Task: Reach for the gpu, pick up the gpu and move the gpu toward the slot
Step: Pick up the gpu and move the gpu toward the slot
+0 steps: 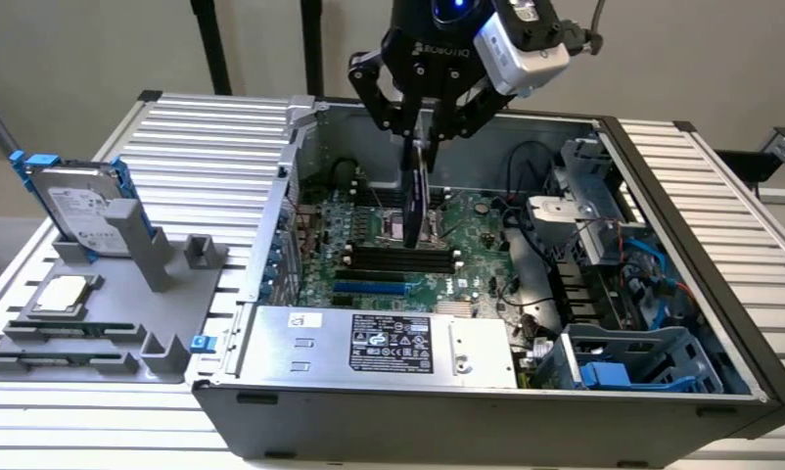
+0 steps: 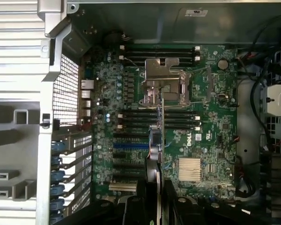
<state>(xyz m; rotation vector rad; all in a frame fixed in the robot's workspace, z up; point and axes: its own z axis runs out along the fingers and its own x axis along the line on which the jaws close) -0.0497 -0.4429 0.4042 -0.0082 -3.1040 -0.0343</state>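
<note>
Gripper (image 1: 426, 125) status: I read it as clamped on the gpu (image 1: 419, 191), which hangs edge-on and upright below the fingers, above the open computer case (image 1: 497, 411). In the wrist view the gripper (image 2: 154, 197) shows the same grasp: both fingers press the card (image 2: 157, 140) from either side, and the card runs away from the camera as a thin vertical line over the motherboard (image 2: 201, 140).

Scene, from the exterior view's left to its right:

1. A grey fixture tray (image 1: 92, 333) rests on the ribbed table (image 1: 209, 127). It holds a silver hard drive with blue rails (image 1: 79, 206) standing upright, and a small square processor chip (image 1: 64, 294) lying flat in front of it. I see no gpu on this tray.
2. The case lies open on its side, with the power supply (image 1: 380, 343) along its near wall.
3. The card and gripper sit over the middle of the motherboard, roughly above the processor socket (image 1: 406, 225) and the black memory slots (image 1: 399, 259). The blue expansion slot (image 1: 366, 289) lies nearer the power supply, toward the exterior view's left of the card.
4. Drive cages and cables (image 1: 602, 274) occupy the exterior view's right of the case.

Task progress, by my judgement: reach and pick-up are complete, since the card is off any support and carried in the fingers. The transfer is well along, with the card already inside the outline of the case. Its lower edge appears clear of the board, though I cannot confirm the gap. It is not yet aligned over the expansion slots.
</note>
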